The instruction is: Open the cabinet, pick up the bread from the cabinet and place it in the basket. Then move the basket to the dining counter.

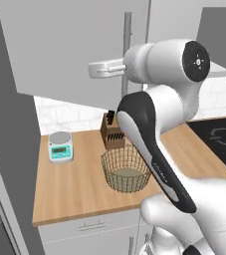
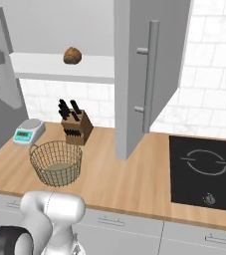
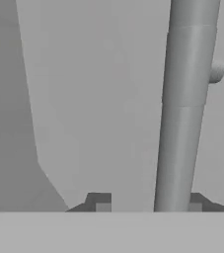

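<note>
Currently gripper (image 3: 145, 206) jaws parted around cabinet door handle (image 3: 182, 113), not clamped | bread (image 2: 72, 55) on shelf above basket (image 2: 56, 163) | risk: fingers slip off handle, door swings back.

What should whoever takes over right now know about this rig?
Gripper: jaws apart around the cabinet door's handle, not clamped.
Cabinet: doors swung open.
Bread: on the cabinet shelf.
Basket: empty, on the wood counter beside the knife block.
Done: cabinet open.
Left: release the handle, put bread in basket, move basket to the dining counter.
</note>
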{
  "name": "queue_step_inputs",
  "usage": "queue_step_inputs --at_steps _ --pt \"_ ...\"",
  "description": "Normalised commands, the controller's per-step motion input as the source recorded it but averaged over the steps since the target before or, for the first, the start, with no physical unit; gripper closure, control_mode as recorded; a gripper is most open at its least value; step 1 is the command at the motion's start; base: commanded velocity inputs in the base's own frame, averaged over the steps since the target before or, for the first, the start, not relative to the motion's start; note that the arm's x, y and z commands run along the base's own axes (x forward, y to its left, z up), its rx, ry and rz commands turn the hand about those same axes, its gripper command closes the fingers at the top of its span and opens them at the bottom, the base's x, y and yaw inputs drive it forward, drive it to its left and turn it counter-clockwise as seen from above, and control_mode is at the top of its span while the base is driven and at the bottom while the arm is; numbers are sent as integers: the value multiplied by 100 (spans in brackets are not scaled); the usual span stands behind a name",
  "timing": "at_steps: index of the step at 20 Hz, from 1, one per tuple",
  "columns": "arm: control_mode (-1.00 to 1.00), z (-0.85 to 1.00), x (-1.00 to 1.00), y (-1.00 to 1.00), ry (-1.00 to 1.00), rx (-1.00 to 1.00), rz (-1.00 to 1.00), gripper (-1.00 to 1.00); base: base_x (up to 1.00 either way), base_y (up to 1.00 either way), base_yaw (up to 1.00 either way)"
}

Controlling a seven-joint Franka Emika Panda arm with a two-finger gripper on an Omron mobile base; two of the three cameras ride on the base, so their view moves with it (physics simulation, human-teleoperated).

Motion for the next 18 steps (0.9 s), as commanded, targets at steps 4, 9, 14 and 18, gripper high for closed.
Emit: queue_step_inputs --at_steps 4,9,14,18 --pt "-100 -12 -92 100 0 0 1 100 0 0 0" --pt "-100 -25 -79 100 -2 0 4 100 0 0 0" --pt "-100 -31 -63 100 -3 3 9 100 0 0 0" --pt "-100 26 -90 -6 1 9 1 100 0 0 0"
